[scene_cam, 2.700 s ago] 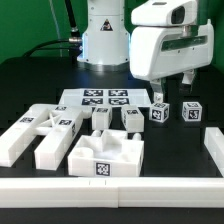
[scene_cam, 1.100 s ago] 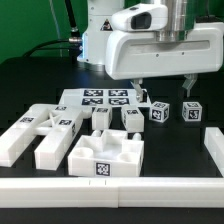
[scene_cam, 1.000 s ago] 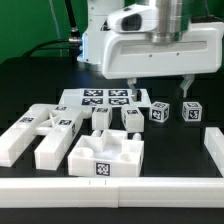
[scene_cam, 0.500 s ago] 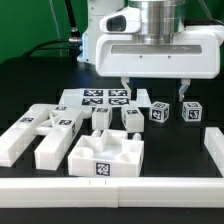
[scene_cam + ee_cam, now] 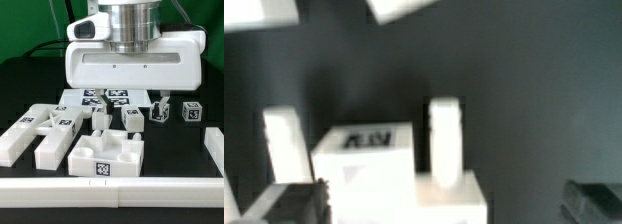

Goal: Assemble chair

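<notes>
The chair parts lie loose on the black table. A flat plate with raised sides [image 5: 105, 155] is at the front. An H-shaped frame lies at the exterior view's left. Two small blocks [image 5: 100, 120] [image 5: 132, 118] and two tagged cubes [image 5: 158, 112] [image 5: 191, 112] stand behind the plate. My gripper [image 5: 128, 98] hangs open and empty above the small blocks. The wrist view is blurred: a white tagged part [image 5: 367, 140] with two raised bars lies below my spread gripper [image 5: 438, 205]. I cannot tell which part it is.
The marker board [image 5: 105, 97] lies behind the small blocks, partly hidden by my gripper. A long plain white rail [image 5: 110, 190] runs along the front edge. Another white piece [image 5: 213, 148] sits at the exterior view's right. The arm's base stands at the back.
My gripper has moved from the exterior view's right to the middle and nearer the camera, now covering part of the marker board. Its fingers stayed open. No part has moved.
</notes>
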{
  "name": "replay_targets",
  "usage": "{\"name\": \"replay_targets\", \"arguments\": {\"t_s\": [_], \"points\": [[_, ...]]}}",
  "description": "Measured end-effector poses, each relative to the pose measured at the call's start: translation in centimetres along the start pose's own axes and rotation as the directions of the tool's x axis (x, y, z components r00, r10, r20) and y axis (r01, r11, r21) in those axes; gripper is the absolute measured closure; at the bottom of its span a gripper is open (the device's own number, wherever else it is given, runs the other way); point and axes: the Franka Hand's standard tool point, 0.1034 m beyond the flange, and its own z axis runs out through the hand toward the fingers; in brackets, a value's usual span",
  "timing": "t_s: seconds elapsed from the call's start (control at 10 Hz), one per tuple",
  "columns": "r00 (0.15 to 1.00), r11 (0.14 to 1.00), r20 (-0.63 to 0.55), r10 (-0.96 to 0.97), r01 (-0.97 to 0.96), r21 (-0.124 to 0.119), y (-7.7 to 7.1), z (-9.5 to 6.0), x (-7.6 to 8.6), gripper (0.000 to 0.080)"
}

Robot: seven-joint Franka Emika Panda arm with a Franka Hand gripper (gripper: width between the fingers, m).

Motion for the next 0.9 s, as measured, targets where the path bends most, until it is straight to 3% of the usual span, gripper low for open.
{"name": "replay_targets", "arguments": {"t_s": [0.5,0.7,0.9], "points": [[1.0,1.0,0.014,0.0,0.0,-0.003,0.0,0.3,-0.3,0.015],[1.0,1.0,0.017,0.002,-0.002,0.001,-0.7,0.5,3.9,0.015],[1.0,1.0,0.013,-0.002,0.002,-0.002,-0.3,1.5,4.8,0.015]]}}
